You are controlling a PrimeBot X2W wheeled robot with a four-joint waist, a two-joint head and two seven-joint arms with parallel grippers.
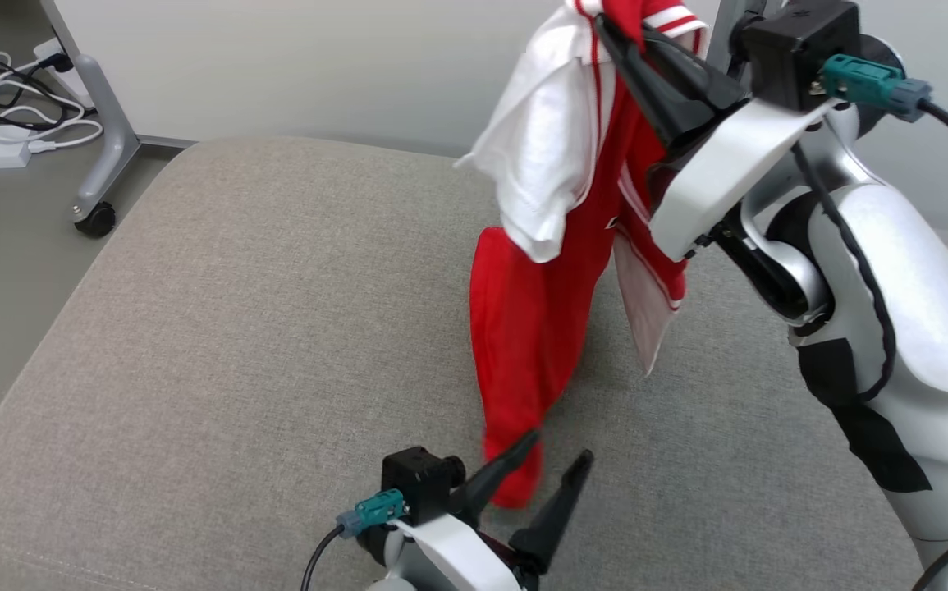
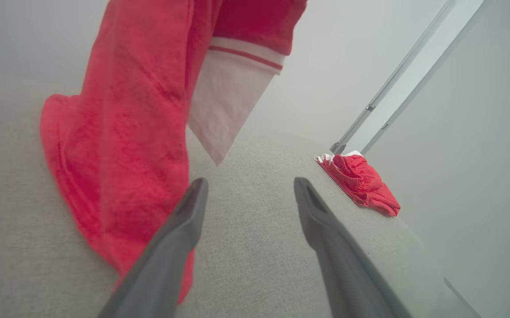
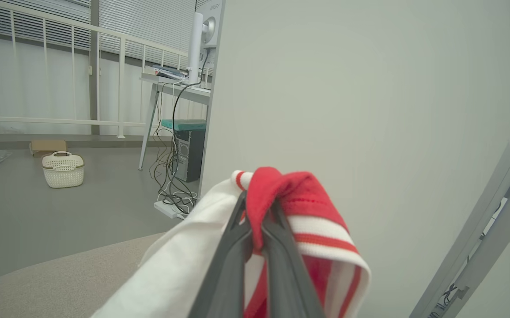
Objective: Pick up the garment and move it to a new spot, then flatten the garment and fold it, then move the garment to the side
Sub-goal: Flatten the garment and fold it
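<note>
My right gripper (image 1: 617, 37) is raised high and pressed together on the garment (image 1: 531, 328), pinching a bunched fold of red cloth with a red-and-white striped band right at its fingertips. From that pinch the garment hangs down below the gripper: a white part drapes over one side of the fingers, and a long red part falls toward the grey cushion (image 1: 235, 312), with a white panel edged by a red stripe dangling beside it, clear of the cushion. My left gripper (image 1: 558, 447) sits low over the cushion with its two fingers spread apart and nothing between them. The lowest end of the red cloth hangs just beyond one of these fingers and shows on that finger's inner side; I cannot tell whether it touches the finger. Ahead of my left gripper and off to its other side, a second red garment (image 2: 360, 176) lies crumpled at the far edge of the cushion. Beyond my right gripper stands a pale wall (image 3: 347, 88), and well apart on the floor sits a white basket (image 3: 62, 170).
</note>
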